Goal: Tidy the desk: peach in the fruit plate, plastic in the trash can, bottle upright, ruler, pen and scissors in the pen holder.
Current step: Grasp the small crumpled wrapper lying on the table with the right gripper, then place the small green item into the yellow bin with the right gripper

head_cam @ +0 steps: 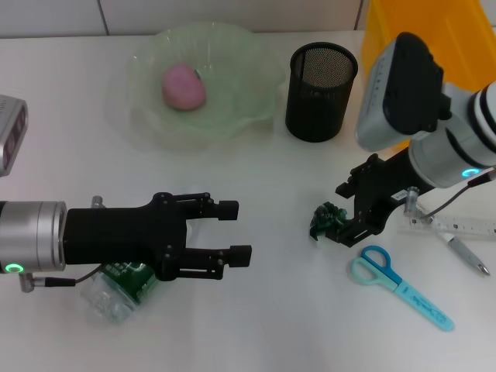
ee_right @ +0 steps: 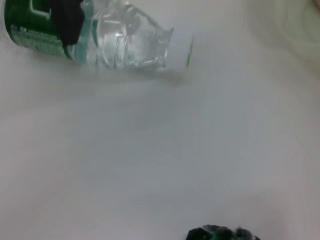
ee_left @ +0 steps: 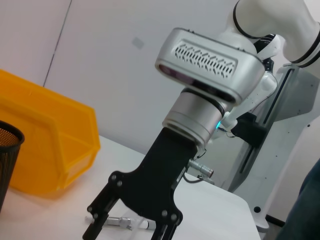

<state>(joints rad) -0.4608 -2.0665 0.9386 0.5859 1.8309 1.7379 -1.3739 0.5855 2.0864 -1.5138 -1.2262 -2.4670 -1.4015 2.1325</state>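
Observation:
A pink peach (head_cam: 184, 87) lies in the pale green fruit plate (head_cam: 256, 77) at the back. A black mesh pen holder (head_cam: 321, 91) stands beside the plate. A clear bottle (head_cam: 116, 291) with a green label lies on its side under my left arm; it also shows in the right wrist view (ee_right: 115, 40). My left gripper (head_cam: 232, 231) is open and empty above the table. My right gripper (head_cam: 343, 215) is open, low over the table, with its fingertips at a crumpled dark green plastic (head_cam: 325, 218). Blue scissors (head_cam: 399, 285), a clear ruler (head_cam: 461, 226) and a pen (head_cam: 465, 252) lie at the right.
A yellow bin (head_cam: 434, 35) stands at the back right, behind my right arm; it also shows in the left wrist view (ee_left: 50, 145). The table runs on below the bottle and the scissors.

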